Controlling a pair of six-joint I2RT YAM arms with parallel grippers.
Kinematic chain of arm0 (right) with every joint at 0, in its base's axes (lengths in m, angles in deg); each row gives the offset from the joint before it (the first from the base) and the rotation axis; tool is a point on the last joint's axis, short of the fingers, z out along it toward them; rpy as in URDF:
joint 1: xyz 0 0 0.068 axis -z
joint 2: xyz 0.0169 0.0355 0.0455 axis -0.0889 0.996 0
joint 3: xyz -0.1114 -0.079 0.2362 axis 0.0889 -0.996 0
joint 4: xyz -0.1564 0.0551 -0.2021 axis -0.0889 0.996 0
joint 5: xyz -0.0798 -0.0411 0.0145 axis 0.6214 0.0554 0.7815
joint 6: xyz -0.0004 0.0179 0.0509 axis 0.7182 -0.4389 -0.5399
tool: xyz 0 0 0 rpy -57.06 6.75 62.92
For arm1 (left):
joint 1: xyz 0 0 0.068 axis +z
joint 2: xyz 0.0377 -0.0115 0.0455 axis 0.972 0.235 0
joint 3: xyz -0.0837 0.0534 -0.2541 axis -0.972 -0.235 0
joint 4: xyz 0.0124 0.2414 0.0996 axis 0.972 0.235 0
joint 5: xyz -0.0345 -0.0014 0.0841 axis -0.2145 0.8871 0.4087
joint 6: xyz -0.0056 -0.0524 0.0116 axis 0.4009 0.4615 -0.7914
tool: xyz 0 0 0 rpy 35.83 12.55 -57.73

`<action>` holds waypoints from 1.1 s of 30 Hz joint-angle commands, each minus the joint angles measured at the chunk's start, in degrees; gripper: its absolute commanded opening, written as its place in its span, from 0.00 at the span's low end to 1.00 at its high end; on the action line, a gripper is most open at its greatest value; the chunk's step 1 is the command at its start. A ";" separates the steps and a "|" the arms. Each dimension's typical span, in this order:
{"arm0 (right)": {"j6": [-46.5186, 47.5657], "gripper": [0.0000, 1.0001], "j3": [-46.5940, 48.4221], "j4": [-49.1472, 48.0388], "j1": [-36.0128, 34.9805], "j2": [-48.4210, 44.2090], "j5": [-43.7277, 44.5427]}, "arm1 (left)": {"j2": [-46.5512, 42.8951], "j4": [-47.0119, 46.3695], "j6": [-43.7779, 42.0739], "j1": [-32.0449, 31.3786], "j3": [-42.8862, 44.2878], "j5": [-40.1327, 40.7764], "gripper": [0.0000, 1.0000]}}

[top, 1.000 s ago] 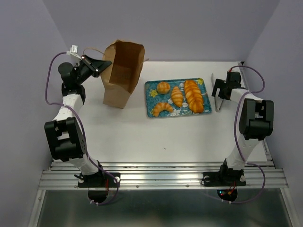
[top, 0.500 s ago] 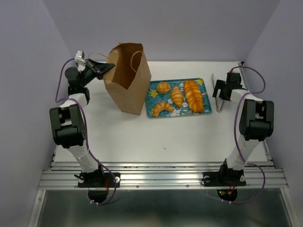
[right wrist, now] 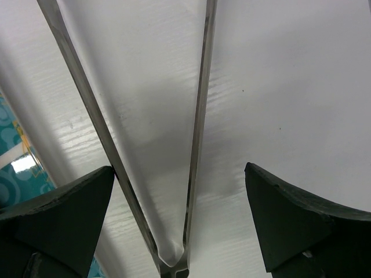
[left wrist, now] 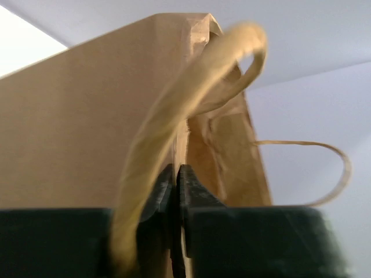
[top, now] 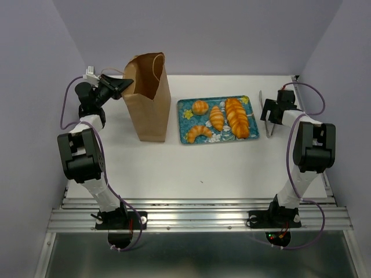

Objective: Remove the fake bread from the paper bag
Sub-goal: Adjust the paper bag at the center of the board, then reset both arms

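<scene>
The brown paper bag [top: 148, 98] stands upright at the back left of the table. My left gripper [top: 125, 86] is shut on the bag's top left rim; the left wrist view shows the paper wall [left wrist: 87, 127] pinched between my fingers, with a cord handle [left wrist: 174, 110] looping in front. The fake bread lies on the teal floral tray [top: 184, 108]: a round bun [top: 200, 107], a croissant [top: 199, 132], a small scored loaf [top: 217, 117] and a longer loaf [top: 236, 117]. My right gripper [top: 268, 113] is open, low over metal tongs [right wrist: 197, 133].
The metal tongs [top: 265, 116] lie on the white table right of the tray. Lavender walls close in the back and both sides. The table's front edge is a metal rail [top: 197, 217] where the arm bases are bolted.
The bag was tilted and leaning toward the tray; now it stands upright and sits further left. My left gripper has kept its hold on the rim. The right arm has not moved.
</scene>
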 commanded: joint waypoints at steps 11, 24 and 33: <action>0.48 1.00 -2.06 -0.98 0.36 -6.60 3.11 | -10.76 10.63 -16.41 0.43 3.06 6.75 0.99; -6.36 1.00 -3.38 1.66 0.36 -16.35 4.34 | -23.95 32.22 -36.78 -1.67 11.76 20.95 0.99; -16.39 1.00 -3.55 6.23 0.36 -27.07 7.23 | -42.64 46.22 -48.06 -5.81 4.21 60.00 0.99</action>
